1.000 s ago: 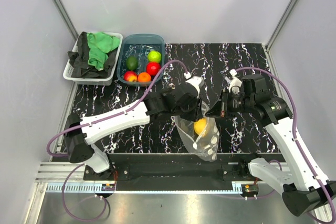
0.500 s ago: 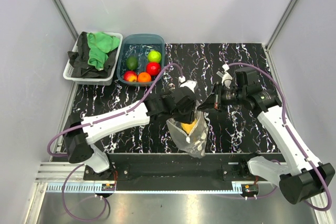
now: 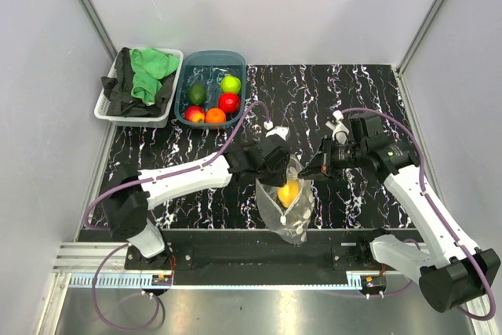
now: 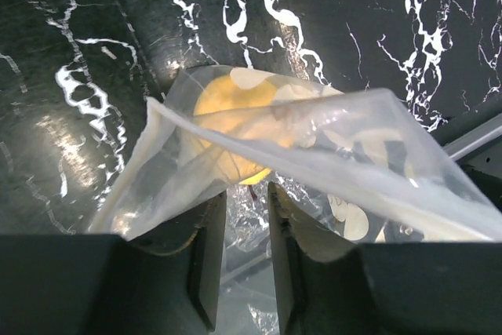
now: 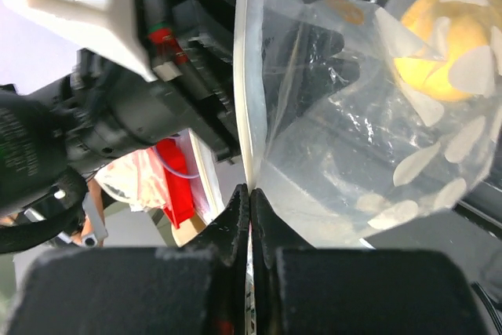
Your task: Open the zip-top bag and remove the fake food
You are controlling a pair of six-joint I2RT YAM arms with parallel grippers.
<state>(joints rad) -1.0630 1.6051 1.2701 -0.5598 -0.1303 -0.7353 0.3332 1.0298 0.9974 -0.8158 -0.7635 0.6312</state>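
Bag (image 3: 289, 203) hung mouth-up between the two hands, over the near edge of the desk (image 3: 369, 107), front centre. Couldn't tell whether its lower end touched the desk.

Left hand (image 4: 247, 194): fingers nearly together with only a thin gap, and bag film draped over and running into it. It wasn't gripping the bag's left lip.

Right hand (image 5: 249, 194): fingers fully closed on the white zip strip of the opposite lip. No gap visible.

The lips were apart, so the mouth was open. Yellow fruit (image 3: 289, 192) sat inside the bag, in its upper half, seen through the dotted film in both wrist views.

Tub (image 3: 210, 57) at the back left of the desk held the lime fruit (image 3: 230, 84), red fruit (image 3: 228, 102), orange fruit (image 3: 215, 115), dark green fruit (image 3: 197, 93) and peach-red fruit (image 3: 194, 113).

White basket (image 3: 105, 111) just left of the tub held a green cloth (image 3: 149, 72) on a black cloth (image 3: 118, 92).
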